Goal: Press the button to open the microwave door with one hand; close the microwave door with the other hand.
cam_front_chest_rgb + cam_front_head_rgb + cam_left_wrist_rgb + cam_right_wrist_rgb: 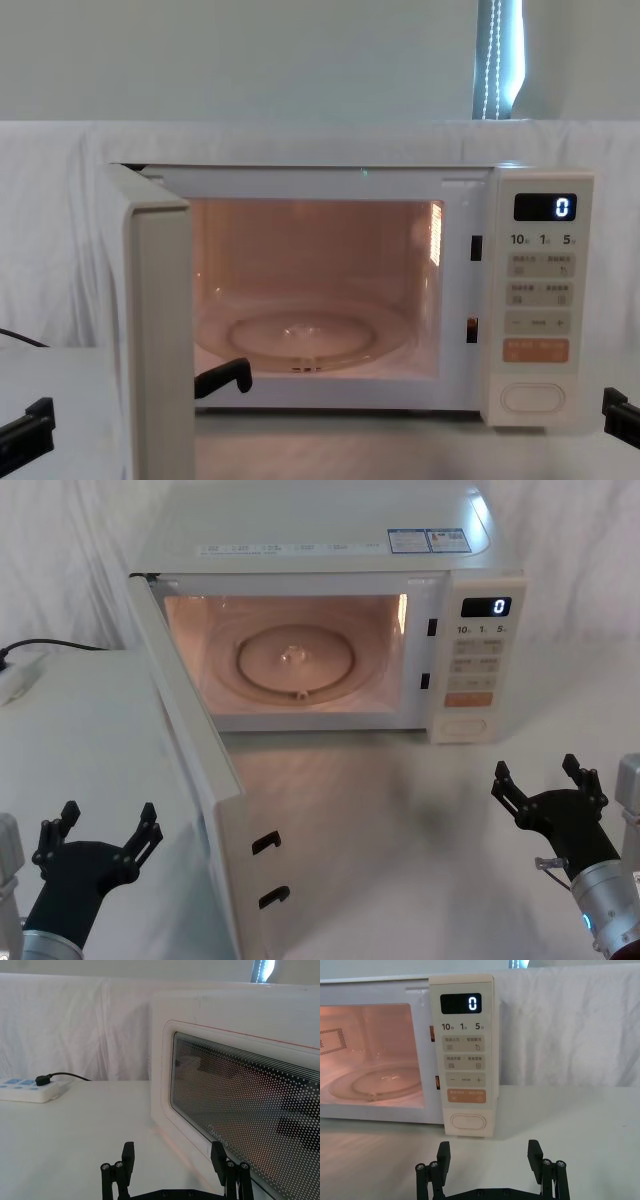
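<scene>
The microwave door (205,790) stands wide open, swung out toward me, and its windowed outer face (240,1110) shows in the left wrist view. The lit cavity holds a glass turntable (295,662). The button (462,725), a cream oval, sits at the foot of the control panel (468,1123) (532,397). My left gripper (108,815) is open, low at the near left, on the outer side of the door and apart from it (173,1150). My right gripper (536,770) is open at the near right, in front of the panel and short of the button (489,1146).
A white power strip (15,680) with a black cable lies at the far left of the white table (400,820). The open door divides the near table between my arms. Two black latch hooks (268,868) stick out of the door's free edge.
</scene>
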